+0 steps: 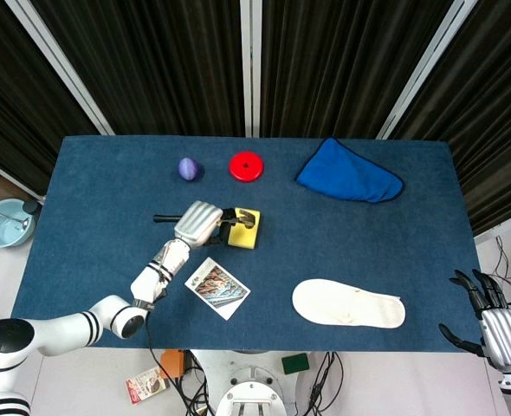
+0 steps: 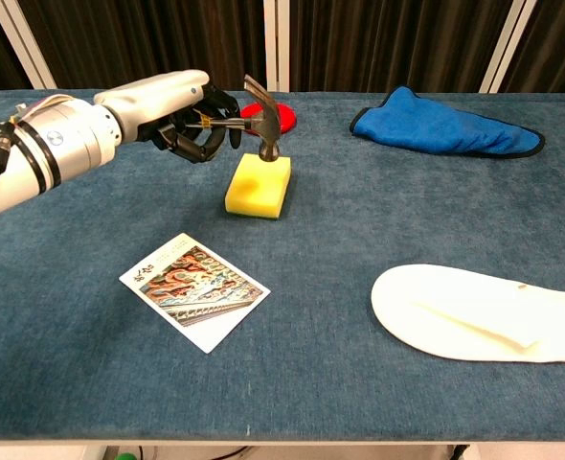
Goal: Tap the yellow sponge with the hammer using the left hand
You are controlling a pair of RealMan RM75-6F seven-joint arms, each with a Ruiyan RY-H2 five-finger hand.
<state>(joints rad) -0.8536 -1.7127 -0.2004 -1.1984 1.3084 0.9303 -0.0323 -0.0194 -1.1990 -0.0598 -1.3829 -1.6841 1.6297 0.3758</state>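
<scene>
The yellow sponge [image 2: 259, 186] [image 1: 246, 231] lies flat on the blue table, a little left of centre. My left hand [image 2: 192, 120] [image 1: 198, 223] grips the handle of a small hammer [image 2: 263, 126], with its fingers wrapped around it. The hammer's head [image 1: 242, 219] hangs over the sponge's far end, just above it or touching it; contact is hard to tell. The handle's black end [image 1: 166, 218] sticks out to the left of the hand. My right hand [image 1: 488, 322] hangs off the table's right front corner, fingers spread and holding nothing.
A red disc [image 2: 269, 118] and a purple egg-shaped ball [image 1: 187, 168] sit behind the sponge. A blue cloth [image 2: 441, 127] lies at the back right, a white insole [image 2: 478, 313] at the front right, a picture card [image 2: 193, 290] in front of the sponge.
</scene>
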